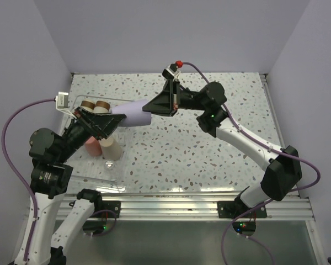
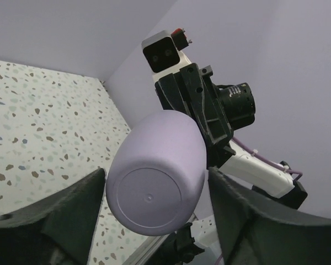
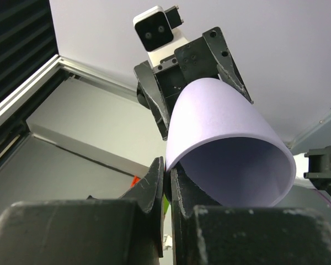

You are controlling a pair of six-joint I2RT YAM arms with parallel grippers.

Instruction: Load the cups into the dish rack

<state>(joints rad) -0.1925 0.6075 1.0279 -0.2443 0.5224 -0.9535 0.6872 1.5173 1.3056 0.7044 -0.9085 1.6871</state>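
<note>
Only wrist views show right end effector (image 3: 165,168) pinching the lavender cup (image 3: 226,127) by its rim, left end effector (image 2: 155,175) gaping

A robot test cell: plain walls (image 1: 171,33) box in a speckled tabletop (image 1: 209,149) edged by an aluminium rail (image 1: 171,208).

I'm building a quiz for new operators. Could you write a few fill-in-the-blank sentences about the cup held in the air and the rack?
1. The right hand pinches the purple cup by its ____.
2. The left hand flanks the cup's base; its open mouth points toward the ____ hand.
3. In the rack, ____ cups with brown bands stand side by side.
Missing words: rim; right; two.
</note>
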